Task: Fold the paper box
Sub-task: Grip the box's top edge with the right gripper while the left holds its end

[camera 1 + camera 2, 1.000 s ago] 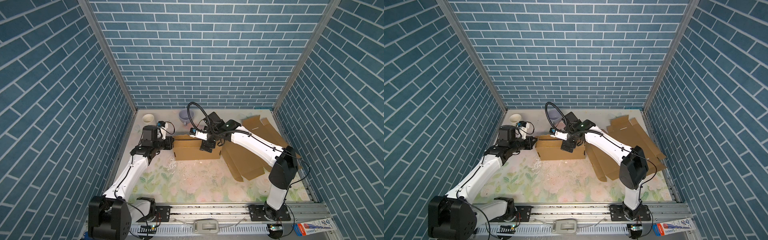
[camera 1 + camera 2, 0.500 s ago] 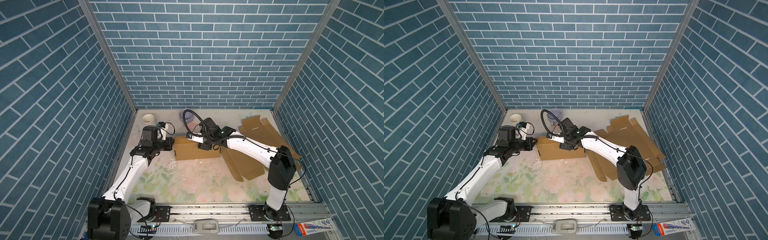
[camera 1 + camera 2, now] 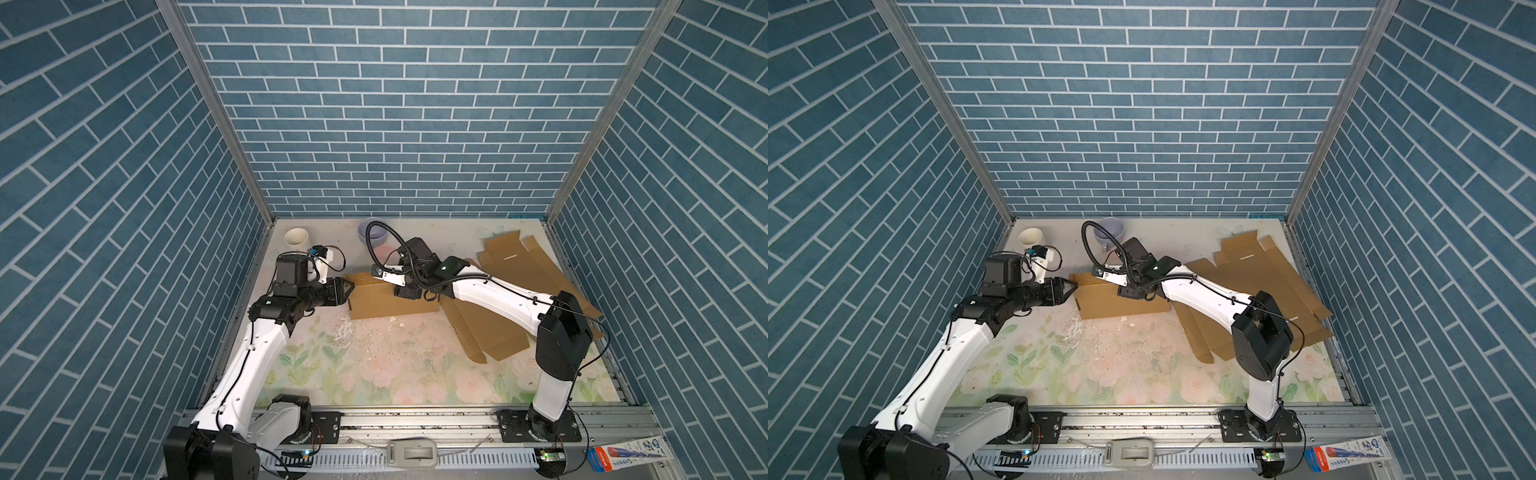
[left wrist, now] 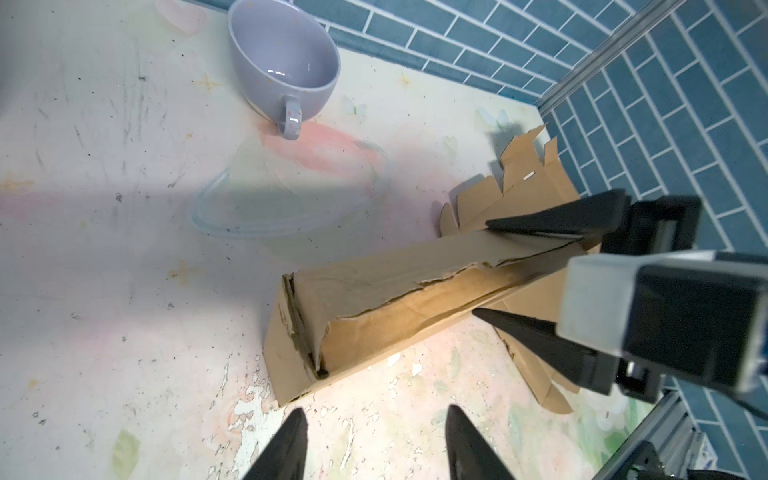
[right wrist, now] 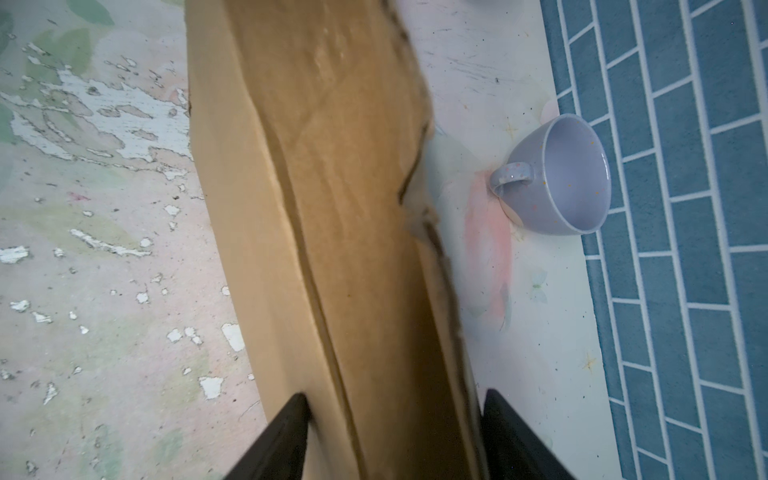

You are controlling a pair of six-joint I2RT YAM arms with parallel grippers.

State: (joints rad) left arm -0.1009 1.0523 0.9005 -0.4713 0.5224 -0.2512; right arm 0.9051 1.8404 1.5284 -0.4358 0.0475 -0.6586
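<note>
I'm looking at the floral table (image 3: pixel 374 374). Flat cardboard sheets (image 3: pixel 519 266) lie over its right side, partly under my right arm.

The paper box (image 3: pixel 386 301) sits far of centre. It is a narrow trough with its long axis running left to right, and its open top faces up. Its far wall is torn to a ragged edge, clearest in the left wrist view (image 4: pixel 374 332). In both top views my right arm covers the box's right end, so I can't see how that end is folded.

The right gripper (image 3: pixel 409 293) straddles the box across its width, with a finger pressed on each long wall, so it is gripping the box. The wrist view (image 5: pixel 395 397) crops both fingers.

The left gripper (image 4: pixel 374 415) is just beside the box's left end. It was pinched a second ago. Its fingers now stand apart with nothing between them.

The box has turned slightly.

A lavender mug (image 4: pixel 286 62) stands far of the box, and a white cup (image 3: pixel 296 239) stands in the far left corner.
</note>
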